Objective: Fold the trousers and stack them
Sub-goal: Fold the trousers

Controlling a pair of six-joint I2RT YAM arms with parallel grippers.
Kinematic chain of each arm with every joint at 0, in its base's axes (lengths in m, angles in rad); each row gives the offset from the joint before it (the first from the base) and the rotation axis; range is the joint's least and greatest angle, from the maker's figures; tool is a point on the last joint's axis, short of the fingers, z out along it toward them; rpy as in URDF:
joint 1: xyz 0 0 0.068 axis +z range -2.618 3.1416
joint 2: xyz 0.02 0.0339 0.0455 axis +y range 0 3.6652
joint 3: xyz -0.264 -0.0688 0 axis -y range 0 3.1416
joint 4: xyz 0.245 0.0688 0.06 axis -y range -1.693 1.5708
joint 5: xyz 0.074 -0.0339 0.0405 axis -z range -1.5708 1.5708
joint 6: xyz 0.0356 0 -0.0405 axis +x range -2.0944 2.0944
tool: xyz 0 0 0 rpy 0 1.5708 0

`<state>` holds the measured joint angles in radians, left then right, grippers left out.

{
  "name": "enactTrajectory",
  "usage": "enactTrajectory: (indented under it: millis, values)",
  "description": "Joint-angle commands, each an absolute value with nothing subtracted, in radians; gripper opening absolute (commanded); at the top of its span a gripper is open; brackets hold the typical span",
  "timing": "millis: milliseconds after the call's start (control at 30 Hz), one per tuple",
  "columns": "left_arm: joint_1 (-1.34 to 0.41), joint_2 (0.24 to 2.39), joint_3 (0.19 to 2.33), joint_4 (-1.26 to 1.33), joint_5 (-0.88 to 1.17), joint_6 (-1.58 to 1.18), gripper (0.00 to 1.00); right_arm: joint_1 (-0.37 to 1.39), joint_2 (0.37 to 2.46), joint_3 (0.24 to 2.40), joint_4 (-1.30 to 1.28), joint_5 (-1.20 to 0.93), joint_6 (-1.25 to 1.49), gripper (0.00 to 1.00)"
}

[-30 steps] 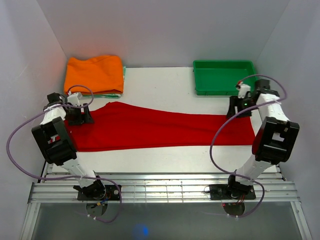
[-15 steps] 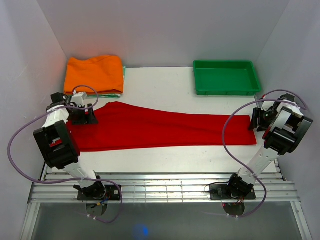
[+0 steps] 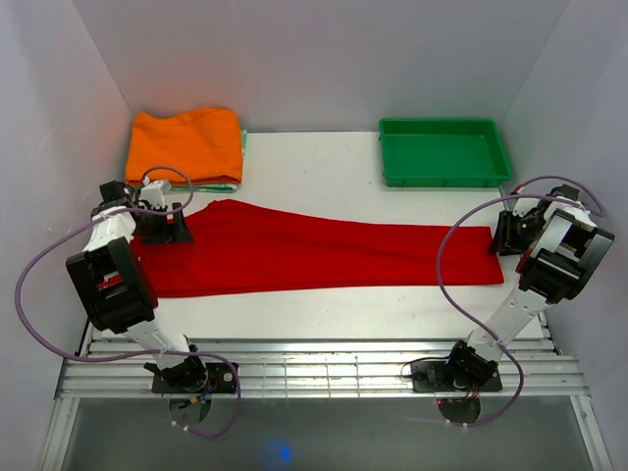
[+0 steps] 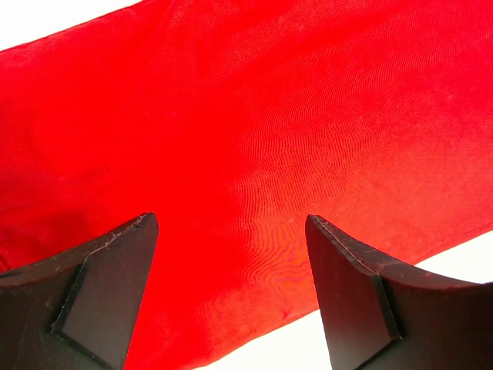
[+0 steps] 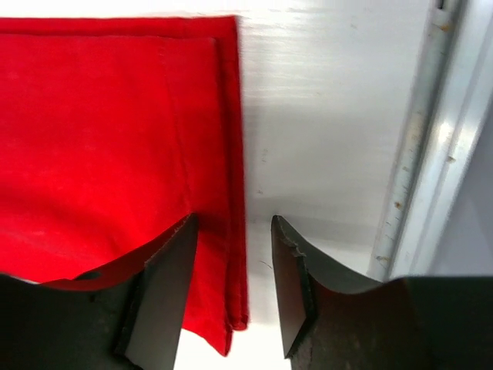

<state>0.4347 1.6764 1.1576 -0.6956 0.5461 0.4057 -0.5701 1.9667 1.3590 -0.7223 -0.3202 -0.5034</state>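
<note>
Right fingers [image 5: 166, 293] newly astride trousers [image 5: 100, 139] hem

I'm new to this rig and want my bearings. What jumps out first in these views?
The bright red trousers dominate, stretched flat across the white table from side to side. Behind them sit an orange folded garment at far left and a green tray at far right. The left gripper stands open over the trousers' left end, and the right gripper straddles the hem at the right end, jaws apart.
</note>
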Motion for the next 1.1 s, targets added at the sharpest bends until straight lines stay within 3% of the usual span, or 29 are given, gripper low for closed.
enactTrajectory:
  millis: [0, 167, 300, 533, 800, 1067]
  values:
    - [0.437, 1.649, 1.178, -0.684, 0.584, 0.391, 0.89, -0.571, 2.048, 1.312, -0.787, -0.438, -0.489, 0.47]
    - [0.437, 1.651, 1.196, -0.683, 0.591, 0.371, 0.89, -0.574, 2.049, 1.342, -0.873, -0.523, -0.495, 0.31]
    - [0.437, 1.655, 1.204, -0.683, 0.598, 0.357, 0.89, -0.597, 2.031, 1.384, -0.954, -0.578, -0.523, 0.08]
    - [0.437, 1.646, 1.193, -0.675, 0.588, 0.356, 0.9, -0.737, 1.965, 1.518, -1.09, -0.606, -0.581, 0.08]
    - [0.437, 1.606, 1.152, -0.675, 0.609, 0.379, 0.92, -0.887, 2.036, 1.817, -1.31, -0.646, -0.69, 0.08]
    - [0.437, 1.572, 1.124, -0.678, 0.594, 0.393, 0.93, -0.79, 1.956, 1.683, -1.31, -0.801, -0.657, 0.08]
